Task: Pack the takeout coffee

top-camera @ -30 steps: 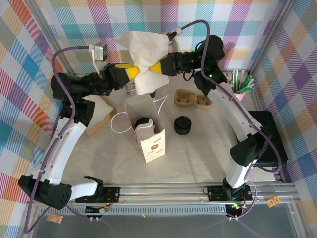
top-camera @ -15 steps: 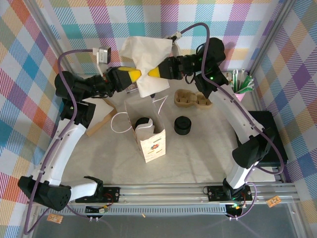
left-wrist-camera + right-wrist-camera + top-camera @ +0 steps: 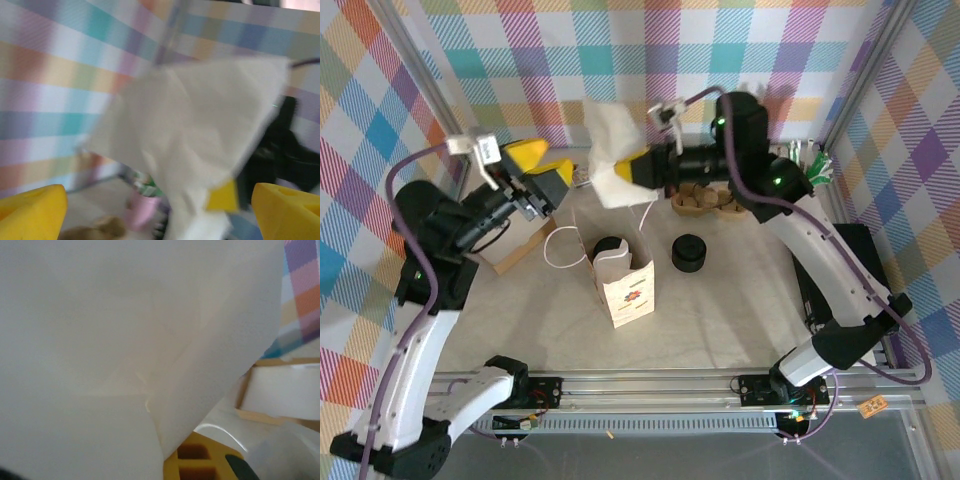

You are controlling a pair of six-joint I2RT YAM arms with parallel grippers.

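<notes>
The coffee (image 3: 610,245) is seen inside the bag (image 3: 628,288) at the worktop's middle. The napkin (image 3: 610,150) is clenched by the right hand (image 3: 632,168) alone; the left hand (image 3: 545,168) is released, jaws wide. The bag could be tipped if its rim is caught by the loose napkin.

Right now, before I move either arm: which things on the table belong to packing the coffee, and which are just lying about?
In the job: takeout coffee, standing in the paper bag; napkin pinched in the right pincer.
Lying about: black lid stack, cardboard cup carrier, pink cup, wooden box.
</notes>
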